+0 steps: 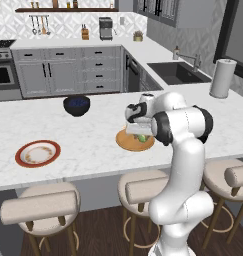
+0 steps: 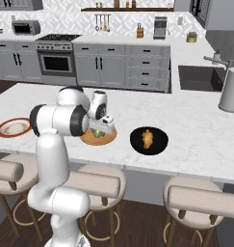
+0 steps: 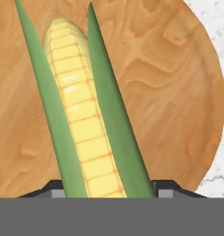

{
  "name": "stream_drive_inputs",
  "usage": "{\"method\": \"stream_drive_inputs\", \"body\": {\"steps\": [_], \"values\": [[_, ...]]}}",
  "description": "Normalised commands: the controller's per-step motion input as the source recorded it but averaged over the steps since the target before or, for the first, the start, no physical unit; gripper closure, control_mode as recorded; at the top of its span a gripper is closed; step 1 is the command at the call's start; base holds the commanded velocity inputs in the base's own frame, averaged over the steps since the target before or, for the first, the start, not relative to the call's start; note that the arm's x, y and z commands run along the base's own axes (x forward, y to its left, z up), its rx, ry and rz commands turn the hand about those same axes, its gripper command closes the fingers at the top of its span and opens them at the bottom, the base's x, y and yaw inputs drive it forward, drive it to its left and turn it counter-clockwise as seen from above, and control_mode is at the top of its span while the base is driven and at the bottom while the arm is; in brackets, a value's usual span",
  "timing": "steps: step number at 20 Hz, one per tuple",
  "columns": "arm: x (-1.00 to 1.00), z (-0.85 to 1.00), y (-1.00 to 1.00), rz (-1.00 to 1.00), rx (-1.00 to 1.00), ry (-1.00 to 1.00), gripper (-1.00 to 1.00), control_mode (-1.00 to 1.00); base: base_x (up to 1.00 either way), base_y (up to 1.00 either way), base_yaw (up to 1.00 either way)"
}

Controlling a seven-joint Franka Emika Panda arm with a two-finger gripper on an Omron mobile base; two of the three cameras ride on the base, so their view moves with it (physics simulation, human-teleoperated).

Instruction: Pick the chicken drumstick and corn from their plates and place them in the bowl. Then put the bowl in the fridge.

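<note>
The corn [image 3: 85, 124], yellow kernels between green husk leaves, lies on the tan wooden plate [image 3: 168, 92]. My gripper [image 3: 111, 186] is lowered over it, and its two dark fingertips [image 3: 56, 186] press against the cob's sides. From the base, the gripper [image 1: 138, 134] sits on the wooden plate [image 1: 125, 142], with a bit of green corn [image 1: 142, 139] showing beneath. The chicken drumstick [image 2: 147, 139] rests on a dark round plate [image 2: 159, 144] right of the wooden plate [image 2: 110, 137]. The navy bowl [image 1: 76, 105] stands farther back on the counter. The fridge is out of view.
A red-rimmed white plate [image 1: 38, 153] lies bare at the counter's near left. A paper towel roll [image 1: 222, 78] stands beside the sink [image 1: 178, 72] at the far right. Bar stools [image 1: 40, 207] line the counter's front edge.
</note>
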Motion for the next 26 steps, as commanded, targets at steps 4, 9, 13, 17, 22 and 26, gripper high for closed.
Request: {"method": "stream_drive_inputs", "body": {"steps": [4,9,13,17,22,26], "values": [[-0.50,0.94,-0.66,0.00,0.00,0.02,1.00,-1.00,0.00,0.00,0.00],[-0.41,0.73,-0.95,-0.04,0.00,0.11,1.00,-1.00,0.00,0.00,0.00],[-0.26,0.34,-1.00,-0.07,0.00,0.14,1.00,-1.00,0.00,0.00,0.00],[-0.02,0.14,-1.00,-0.06,0.00,0.14,1.00,-1.00,0.00,0.00,0.00],[0.00,-0.01,-0.94,-0.02,0.00,0.06,1.00,-1.00,0.00,0.00,0.00],[0.07,-0.36,-0.79,0.00,0.00,0.00,1.00,-1.00,0.00,0.00,0.00]]}}
